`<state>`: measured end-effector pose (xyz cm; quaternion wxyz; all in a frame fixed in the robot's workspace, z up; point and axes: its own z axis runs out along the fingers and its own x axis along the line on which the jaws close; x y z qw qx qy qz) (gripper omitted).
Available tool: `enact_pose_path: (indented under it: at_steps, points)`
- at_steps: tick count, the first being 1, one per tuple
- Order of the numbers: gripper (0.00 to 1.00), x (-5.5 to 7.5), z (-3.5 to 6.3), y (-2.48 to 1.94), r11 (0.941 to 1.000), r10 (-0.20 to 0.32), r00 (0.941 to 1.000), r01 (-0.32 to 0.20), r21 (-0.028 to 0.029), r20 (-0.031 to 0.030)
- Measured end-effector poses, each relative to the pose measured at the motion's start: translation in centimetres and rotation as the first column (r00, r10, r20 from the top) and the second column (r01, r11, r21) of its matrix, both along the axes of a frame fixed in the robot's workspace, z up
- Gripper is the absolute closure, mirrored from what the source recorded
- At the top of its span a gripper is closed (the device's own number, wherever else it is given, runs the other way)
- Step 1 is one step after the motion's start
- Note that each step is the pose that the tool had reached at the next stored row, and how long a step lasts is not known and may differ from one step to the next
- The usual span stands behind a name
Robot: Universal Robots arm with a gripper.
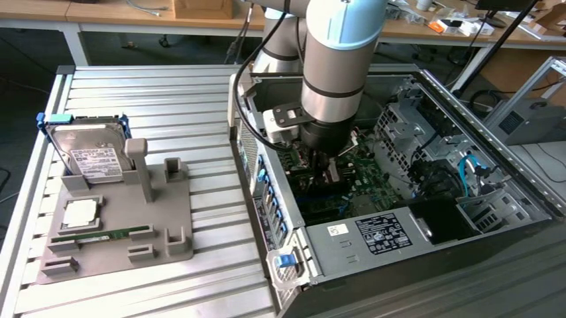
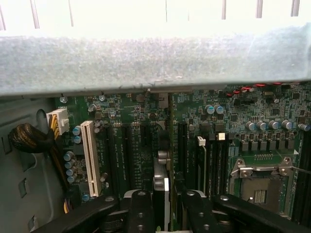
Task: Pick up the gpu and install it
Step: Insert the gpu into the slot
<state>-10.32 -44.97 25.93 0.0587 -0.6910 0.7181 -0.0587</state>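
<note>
Down inside the open grey metal computer case [image 1: 389, 238], your arm's black gripper [image 2: 165, 206] sits low over the green motherboard [image 2: 233, 126], and you can see its two black fingers [image 2: 138, 211] clamped on the thin dark gpu card [image 2: 161, 187], which stands on edge between them, pointing straight down at the row of black expansion slots [image 2: 124, 155]. From the wrist view you've got the card's lower edge right at the board, well to the right of the white slot [image 2: 90, 158], though whether it is seated you cannot tell. Outside the case, toward the exterior view's left, the grey plastic parts holder [image 1: 124, 232] rests on the ribbed metal table [image 1: 159, 93], with the silver hard drive with a white label [image 1: 89, 156] upright in it, a narrow green RAM stick [image 1: 102, 234] lying flat and a square silver processor chip [image 1: 79, 212] beside that.
</note>
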Motion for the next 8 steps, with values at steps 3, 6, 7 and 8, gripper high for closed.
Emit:
enact_pose_path:
  at_steps: [3, 6, 7, 8]
  points:
    - [0.73, 0.0, -0.01, 0.03, 1.0, 0.006, 1.0, -0.006, 0.0001, 0.0]
    - [0.73, 0.0, -0.01, 0.06, 0.9999, 0.016, 0.9999, -0.016, 0.0, 0.0]
    - [0.73, 0.0, -0.02, 0.07, 0.9998, 0.017, 0.9998, -0.017, 0.0, 0.0]
    - [0.73, 0.0, -0.02, 0.07, 0.9998, 0.017, 0.9998, -0.017, 0.0, -0.0001]
